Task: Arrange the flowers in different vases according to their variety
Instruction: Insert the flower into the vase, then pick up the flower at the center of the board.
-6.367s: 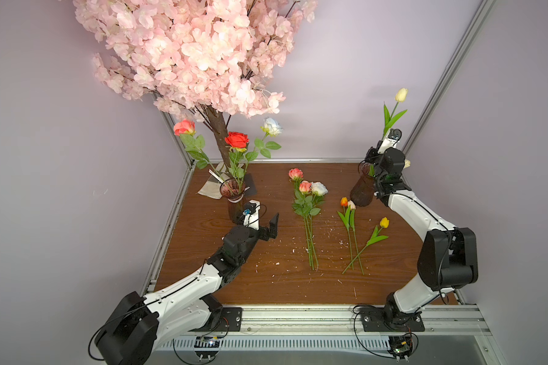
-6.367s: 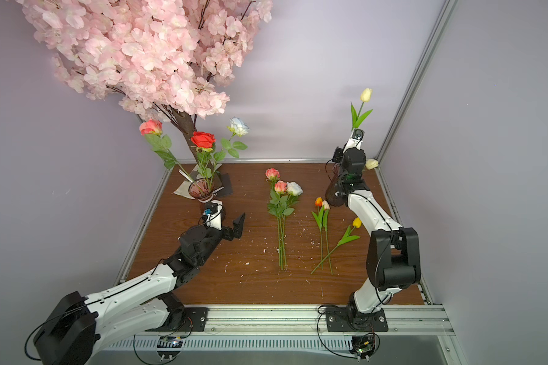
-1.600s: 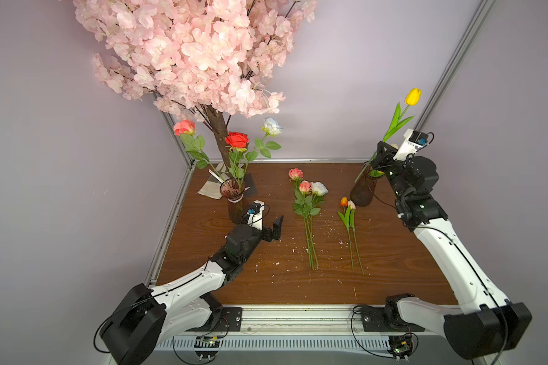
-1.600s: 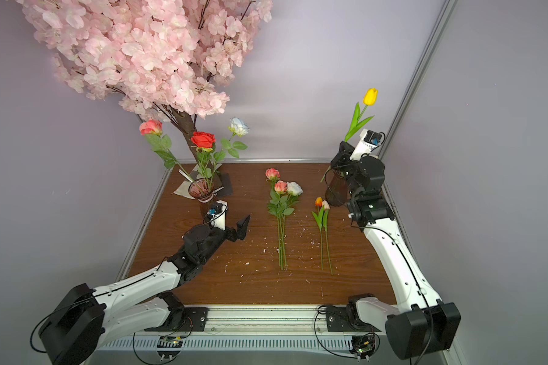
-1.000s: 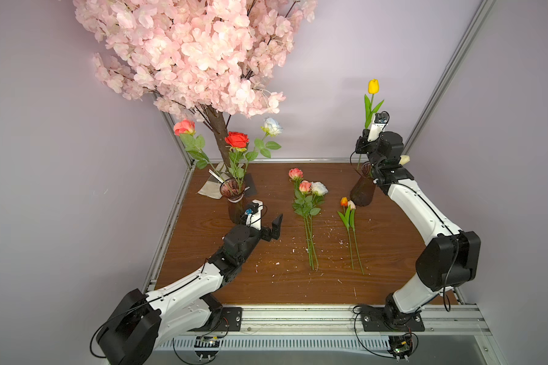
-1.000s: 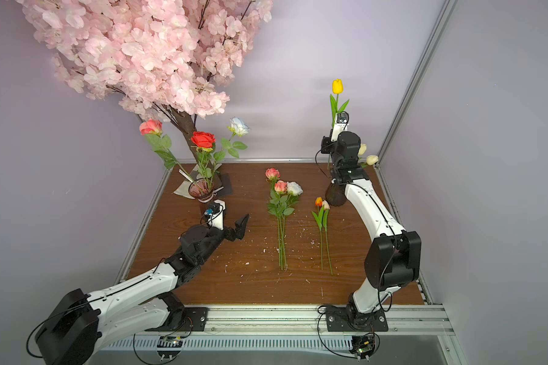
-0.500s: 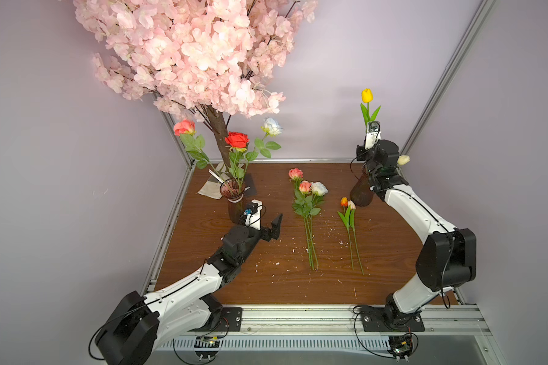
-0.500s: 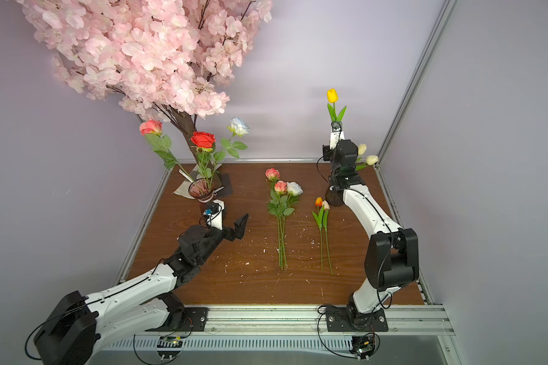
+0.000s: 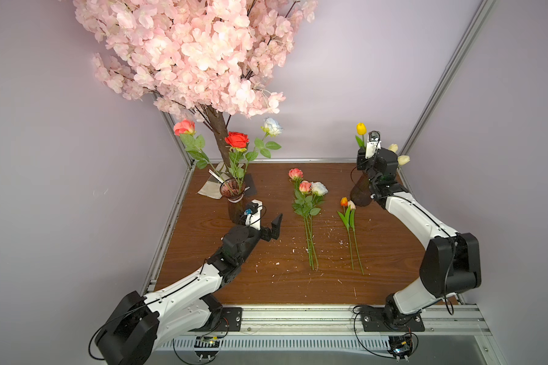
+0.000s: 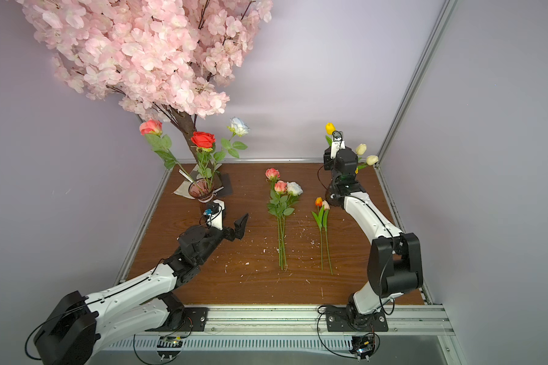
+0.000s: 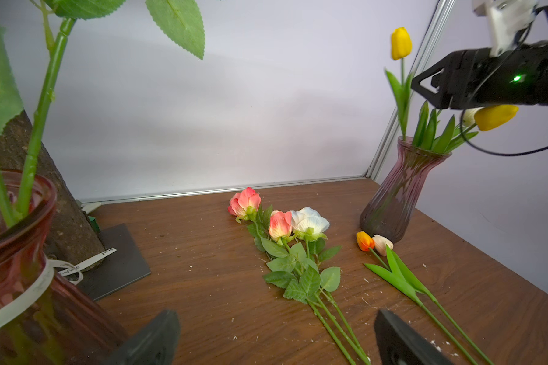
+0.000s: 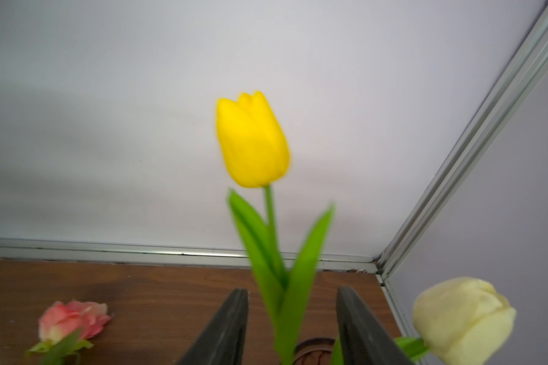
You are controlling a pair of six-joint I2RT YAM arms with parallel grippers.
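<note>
Your right gripper (image 12: 290, 292) stands parted, jaws either side of the yellow tulip (image 12: 252, 142) and not pinching it (its stem sits in the far-right vase (image 9: 359, 192)). Your left gripper (image 9: 266, 218) gapes wide, holding nothing, just near of the left vase (image 9: 233, 197) with its upright roses (image 9: 236, 140). Three loose roses (image 9: 307, 196) and two loose tulips (image 9: 347, 205) lie on the table (image 9: 266, 284).

Vase (image 10: 201, 189): held three upright roses (image 10: 203, 139); table (image 10: 250, 284): three loose roses (image 10: 280, 189), two tulips (image 10: 321, 203) lay flat; left gripper (image 10: 229, 225): jaws stood wide apart.
</note>
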